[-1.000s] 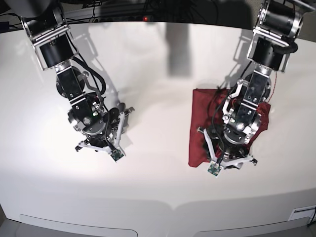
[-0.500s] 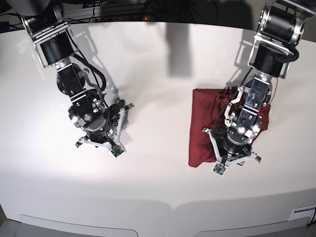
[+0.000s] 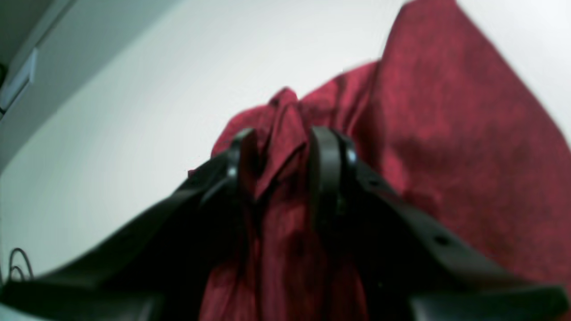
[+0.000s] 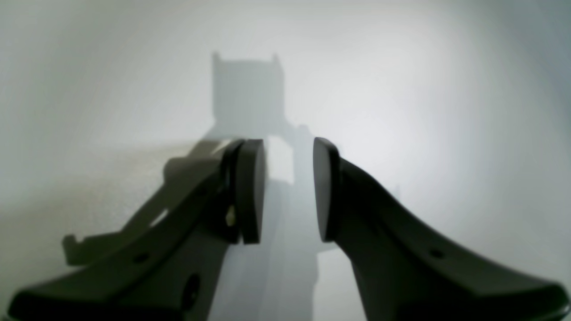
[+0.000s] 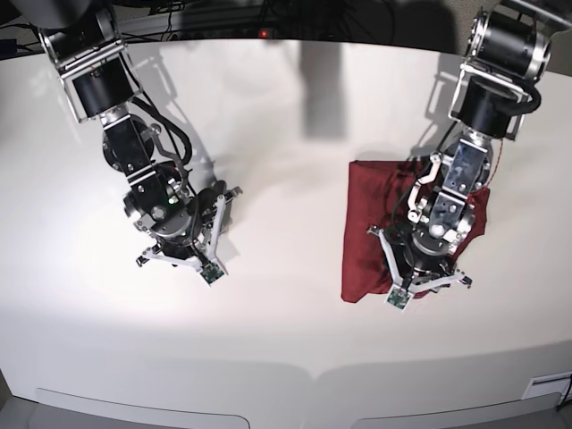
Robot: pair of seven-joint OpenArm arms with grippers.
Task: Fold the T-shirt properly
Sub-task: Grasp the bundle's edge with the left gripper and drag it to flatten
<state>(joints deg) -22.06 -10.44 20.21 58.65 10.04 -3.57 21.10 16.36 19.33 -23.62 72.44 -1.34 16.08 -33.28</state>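
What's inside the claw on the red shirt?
A bunched fold of the red shirt sits between the left claw's two black fingers, which haven't closed on it yet. The white table shows behind. Whatever lies under the fold is covered.

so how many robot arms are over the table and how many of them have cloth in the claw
2 arms, none with cloth gripped yet. The left claw is part open around a bunched fold of the T-shirt, on the base view's right. The right claw hangs over bare table, jaws apart, nothing between them.
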